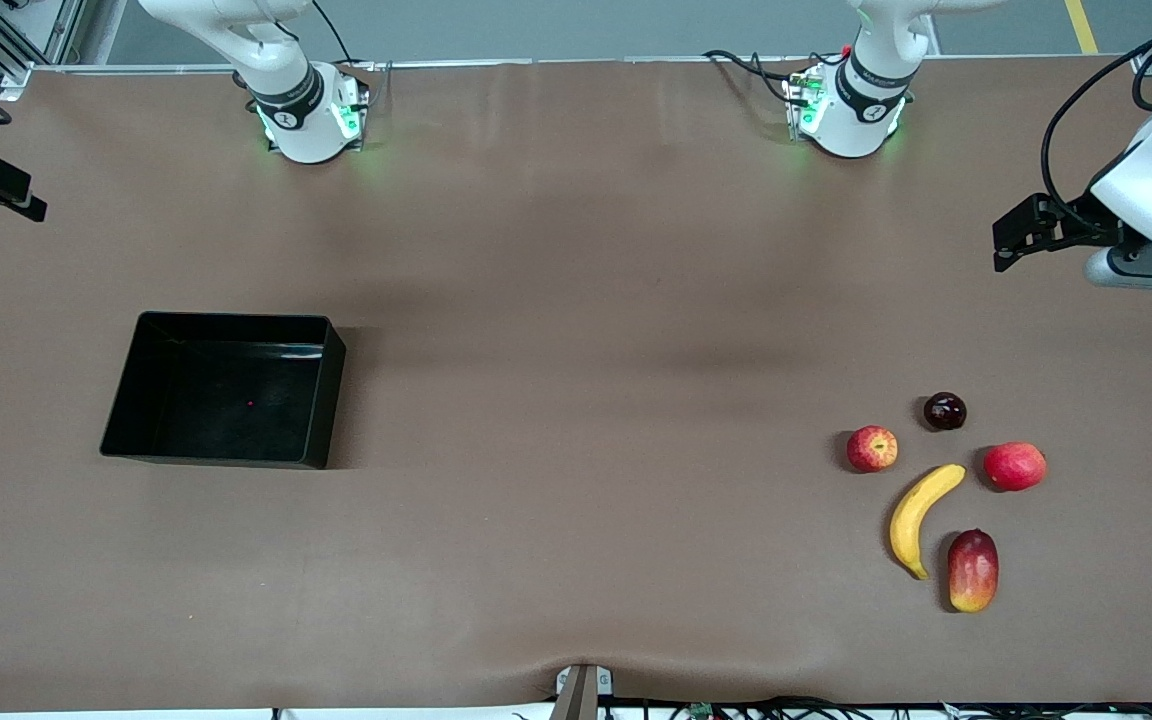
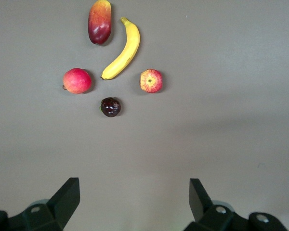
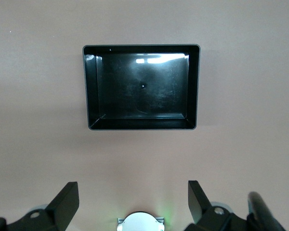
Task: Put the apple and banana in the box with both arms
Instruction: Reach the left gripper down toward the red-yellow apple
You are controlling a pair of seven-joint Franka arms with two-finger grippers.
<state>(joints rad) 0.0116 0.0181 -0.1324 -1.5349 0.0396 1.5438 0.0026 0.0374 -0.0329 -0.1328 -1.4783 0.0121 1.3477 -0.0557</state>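
A: Arm poses?
B: Left gripper (image 1: 1011,240) up in the air over bare table at the left arm's end, wrist tipped so its cam looks down at the fruit. Fingers (image 2: 67,195) spread wide, nothing btwn them. Right gripper (image 3: 132,199) hangs over bare table w/ the box ahead of it; fingers (image 3: 67,197) also wide apart, empty. In front view only its base, lower links and gripper tip show.

A: Task items?
B: Box (image 1: 321,400) sits toward the right arm's end of table, upright, inside bare apart from a tiny speck. Apple (image 1: 872,448) and banana (image 1: 921,516) both on the table toward the left arm's end, well apart from box. Banana lies just nearer the front cam than the apple, not touching it.

A: Other fruit?
B: Dark round fruit (image 1: 945,411) farther from front cam than the apple. Pinkish-red fruit (image 1: 1015,466) beside the banana's upper tip. Mango-like fruit (image 1: 973,570) beside the banana's lower end, close, small gap.
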